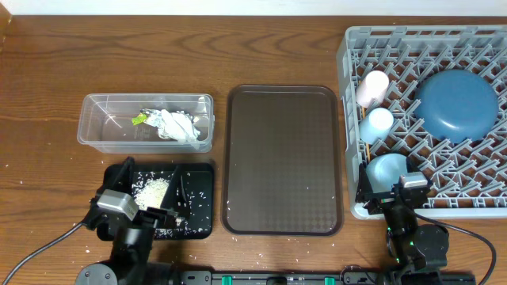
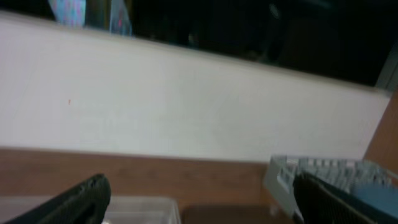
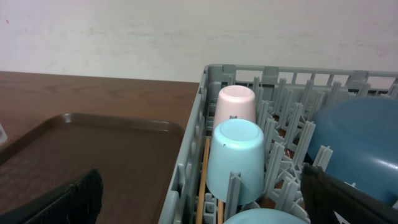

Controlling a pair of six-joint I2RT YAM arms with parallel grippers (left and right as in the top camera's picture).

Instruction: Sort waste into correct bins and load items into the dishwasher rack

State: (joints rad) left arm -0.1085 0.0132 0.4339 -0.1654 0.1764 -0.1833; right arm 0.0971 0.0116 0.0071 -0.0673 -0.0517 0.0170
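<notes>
The left hand (image 1: pixel 150 188) and right hand (image 3: pixel 202 205) hang spread apart, empty, at the counter's (image 1: pixel 47 71) near edge. The paper (image 1: pixel 178 125) lies in the tub (image 1: pixel 103 131), rice (image 1: pixel 153 191) in the black tray (image 1: pixel 202 178), bowls (image 1: pixel 458 103) and cups (image 1: pixel 380 120) in the rack (image 1: pixel 348 119). Stray grains (image 1: pixel 229 206) by the brown tray (image 1: pixel 283 158) probably want a low, careful pinch; its rim crowds them.

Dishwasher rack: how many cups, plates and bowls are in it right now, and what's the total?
Cups: 2, a pink cup and a light-blue cup
Plates: 0
Bowls: 2, the blue bowl and the pale blue bowl
Total: 4
</notes>
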